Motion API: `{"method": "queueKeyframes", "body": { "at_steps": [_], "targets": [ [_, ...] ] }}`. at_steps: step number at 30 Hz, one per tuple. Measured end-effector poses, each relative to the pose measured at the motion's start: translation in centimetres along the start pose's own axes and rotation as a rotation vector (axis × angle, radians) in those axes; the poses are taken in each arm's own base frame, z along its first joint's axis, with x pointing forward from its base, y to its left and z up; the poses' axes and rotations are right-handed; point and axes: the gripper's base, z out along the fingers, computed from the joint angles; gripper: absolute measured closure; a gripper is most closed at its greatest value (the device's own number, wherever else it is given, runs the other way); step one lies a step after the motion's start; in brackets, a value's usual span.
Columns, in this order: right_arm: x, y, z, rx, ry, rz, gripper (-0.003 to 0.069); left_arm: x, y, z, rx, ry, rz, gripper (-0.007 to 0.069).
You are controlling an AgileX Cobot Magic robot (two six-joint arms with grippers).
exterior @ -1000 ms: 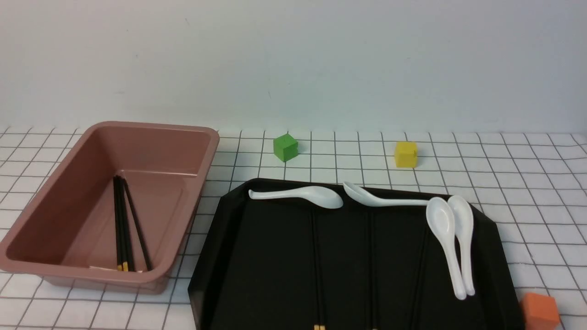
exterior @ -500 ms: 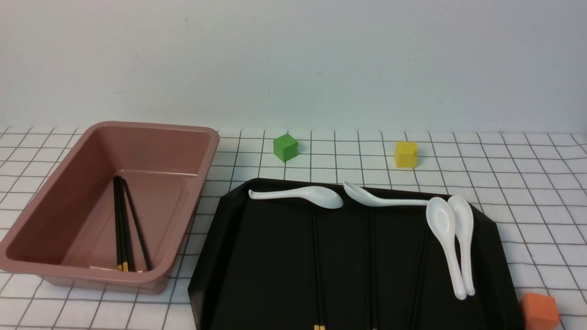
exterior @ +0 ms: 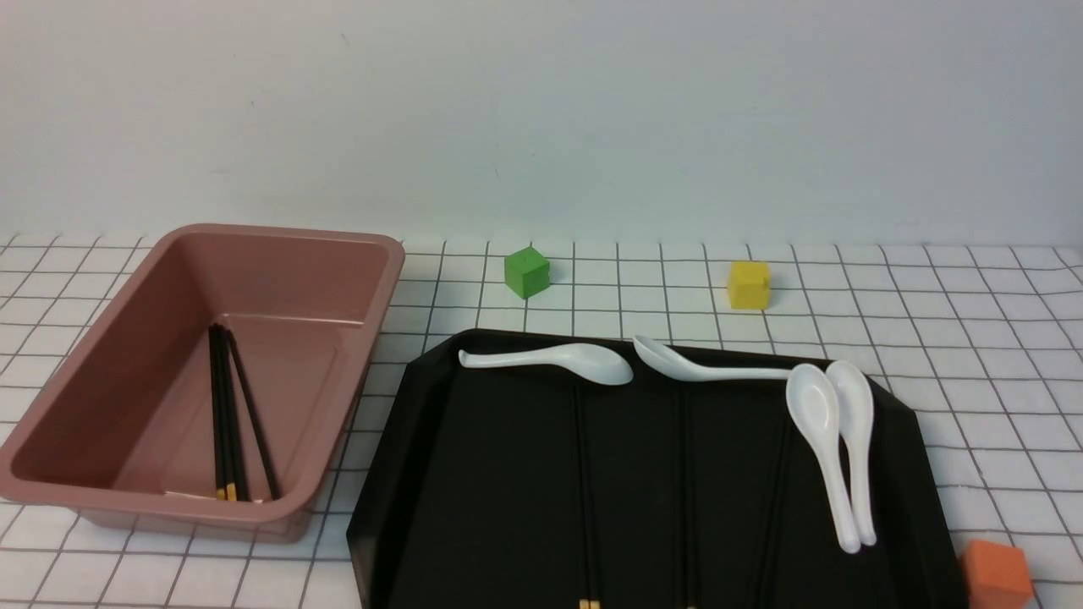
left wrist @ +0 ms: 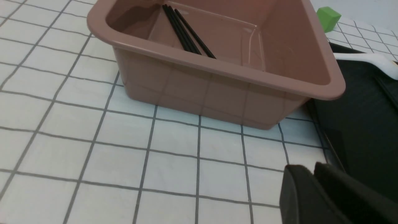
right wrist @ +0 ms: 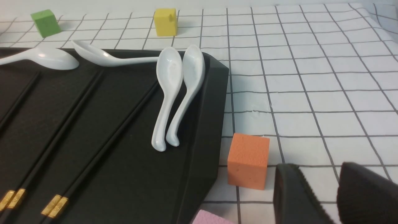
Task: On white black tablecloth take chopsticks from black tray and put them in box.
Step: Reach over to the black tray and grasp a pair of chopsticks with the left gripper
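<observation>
The pink-brown box (exterior: pixel 195 372) stands at the left on the checked tablecloth (exterior: pixel 973 338), with several black chopsticks (exterior: pixel 233 414) on its floor. They also show in the left wrist view (left wrist: pixel 183 34). The black tray (exterior: pixel 508 474) lies to the right of the box, and more chopstick pairs (exterior: pixel 585 491) lie lengthwise on it. Their gold ends show in the right wrist view (right wrist: pixel 56 205). No gripper shows in the front view. My left gripper (left wrist: pixel 312 168) is shut and empty over the cloth by the tray's edge (left wrist: pixel 357 124), short of the box (left wrist: pixel 217 90). My right gripper (right wrist: pixel 320 168) is open and empty, over the cloth beside the tray (right wrist: pixel 130 174).
Several white spoons (exterior: pixel 833 448) lie along the tray's far and right parts. A green cube (exterior: pixel 526 272) and a yellow cube (exterior: pixel 750 284) sit behind the tray. An orange cube (right wrist: pixel 248 160) sits between the tray and my right gripper. A pink object (right wrist: pixel 211 219) shows at the edge.
</observation>
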Motion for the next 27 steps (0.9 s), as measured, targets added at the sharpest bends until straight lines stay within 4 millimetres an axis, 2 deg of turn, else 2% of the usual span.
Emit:
{"method": "queueKeyframes", "body": {
  "at_steps": [2,4,7,8,12,16,21,25,27],
  "targets": [
    [0.0,0.0,0.0,0.0,0.0,0.0,0.0419,0.0,0.0,0.0,0.002,0.0,-0.007,0.0546],
    [0.0,0.0,0.0,0.0,0.0,0.0,0.0419,0.0,-0.2,0.0,0.026,0.006,-0.105,0.0546],
    [0.0,0.0,0.0,0.0,0.0,0.0,0.0419,0.1,-0.9,0.0,0.098,0.028,-0.403,0.0545],
    [0.0,0.0,0.0,0.0,0.0,0.0,0.0419,0.0,-1.3,-0.1,0.135,0.041,-0.557,0.0545],
    [0.0,0.0,0.0,0.0,0.0,0.0,0.0419,-0.3,-2.2,-0.3,0.241,0.09,-1.001,0.0541],
    [0.0,0.0,0.0,0.0,0.0,0.0,0.0419,-0.8,-2.6,-0.4,0.303,0.103,-1.207,0.0534],
    [0.0,0.0,0.0,0.0,0.0,0.0,0.0419,-1.3,-2.4,-0.4,0.317,0.046,-1.247,0.0532],
    [0.0,0.0,0.0,0.0,0.0,0.0,0.0419,-2.8,-2.8,-1.1,0.328,0.0,-1.087,0.0557],
    [0.0,0.0,0.0,0.0,0.0,0.0,0.0419,-4.8,-3.6,-1.3,0.272,0.059,-0.943,0.0622]
  ]
}}
